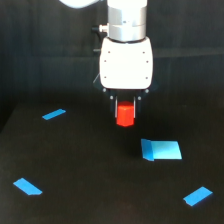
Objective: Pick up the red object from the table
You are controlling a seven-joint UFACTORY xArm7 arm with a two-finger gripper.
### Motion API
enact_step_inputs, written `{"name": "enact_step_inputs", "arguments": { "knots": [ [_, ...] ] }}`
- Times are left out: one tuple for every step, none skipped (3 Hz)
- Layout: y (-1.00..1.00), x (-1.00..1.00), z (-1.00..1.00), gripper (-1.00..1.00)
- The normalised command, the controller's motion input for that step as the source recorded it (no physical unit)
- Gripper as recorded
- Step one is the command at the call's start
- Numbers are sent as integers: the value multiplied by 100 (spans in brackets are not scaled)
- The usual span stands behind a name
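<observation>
The red object (125, 114) is a small bright red-orange stubby block. It hangs between the dark fingers of my gripper (125, 111), below the white gripper body. The gripper is shut on it and holds it clear above the black table (90, 170), with no contact showing between block and surface. The fingertips show on the left and right sides of the block.
A flat blue rectangular block (161, 149) lies on the table just below and to the exterior view's right of the gripper. Blue strips lie at the far left (53, 114), the near left (27, 186) and the near right (197, 196).
</observation>
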Motion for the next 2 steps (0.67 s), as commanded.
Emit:
{"name": "enact_step_inputs", "arguments": {
  "knots": [
    [-1,-6,53,-100],
    [0,-6,31,-93]
  ]
}}
